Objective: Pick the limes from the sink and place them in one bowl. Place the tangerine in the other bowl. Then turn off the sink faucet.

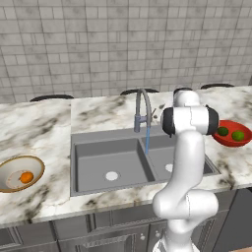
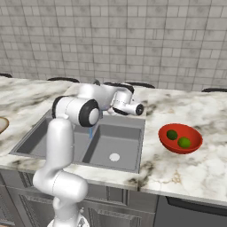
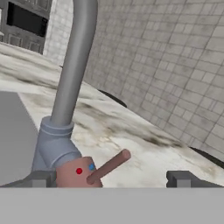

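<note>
The grey gooseneck sink faucet (image 1: pixel 141 109) stands behind the double-basin sink (image 1: pixel 98 167), and a thin blue stream of water (image 1: pixel 147 140) falls from its spout. In the hand view the faucet pipe (image 3: pixel 72 65) rises from a bluish collar (image 3: pixel 52 144), with the reddish lever (image 3: pixel 109 166) sticking out to the right. My gripper (image 3: pixel 111 179) is open, its fingertips (image 3: pixel 41 178) wide apart on either side of the lever and close to it. Both limes (image 2: pixel 172 134) (image 2: pixel 184 142) lie in the red bowl (image 2: pixel 195 141). The tangerine (image 1: pixel 26 177) sits in the tan bowl (image 1: pixel 10 170).
The marble counter (image 1: pixel 39 123) runs along both sides of the sink, backed by a grey tiled wall (image 1: pixel 123 44). My own arm (image 1: pixel 189 147) stands in front of the right basin. Each basin has a round white drain (image 1: pixel 111 175).
</note>
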Tool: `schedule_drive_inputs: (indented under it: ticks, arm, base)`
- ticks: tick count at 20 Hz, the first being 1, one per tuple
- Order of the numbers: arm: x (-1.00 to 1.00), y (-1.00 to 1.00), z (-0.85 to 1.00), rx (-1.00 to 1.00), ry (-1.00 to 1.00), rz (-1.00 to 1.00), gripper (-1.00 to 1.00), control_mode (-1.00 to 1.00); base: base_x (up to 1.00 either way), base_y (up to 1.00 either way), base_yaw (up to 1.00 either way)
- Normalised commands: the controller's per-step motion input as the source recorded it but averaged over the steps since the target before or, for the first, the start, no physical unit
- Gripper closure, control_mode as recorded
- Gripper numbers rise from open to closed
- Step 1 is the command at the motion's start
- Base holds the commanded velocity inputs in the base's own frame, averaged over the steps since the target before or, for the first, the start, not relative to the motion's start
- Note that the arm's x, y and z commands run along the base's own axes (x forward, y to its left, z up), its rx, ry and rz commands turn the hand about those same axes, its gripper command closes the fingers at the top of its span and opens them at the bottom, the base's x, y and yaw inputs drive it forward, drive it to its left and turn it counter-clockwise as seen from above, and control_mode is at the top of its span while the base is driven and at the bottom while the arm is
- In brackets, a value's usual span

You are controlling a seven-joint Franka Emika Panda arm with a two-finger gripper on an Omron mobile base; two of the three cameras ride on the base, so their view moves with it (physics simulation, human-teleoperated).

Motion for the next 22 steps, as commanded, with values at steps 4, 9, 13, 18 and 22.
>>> schedule_drive_inputs:
  ticks: [4,9,13,18,22]
  arm:
    - [0.22,-0.24,-0.02,0.11,0.03,-0.01,-1.0,-1.0]
    - [0.27,-0.13,-0.06,0.09,0.01,-0.01,-1.0,-1.0]
    - [0.2,0.0,-0.01,0.11,0.08,-0.01,-1.0,-1.0]
    - [0.11,0.0,0.0,0.13,0.18,0.0,-1.0,-1.0]
    - [0.13,0.0,0.0,0.13,0.18,0.0,-1.0,-1.0]
  base:
    - [0.0,0.0,0.0]
    - [0.0,0.0,0.0]
    - [0.0,0.0,0.0]
    - [0.0,0.0,0.0]
    - [0.0,0.0,0.0]
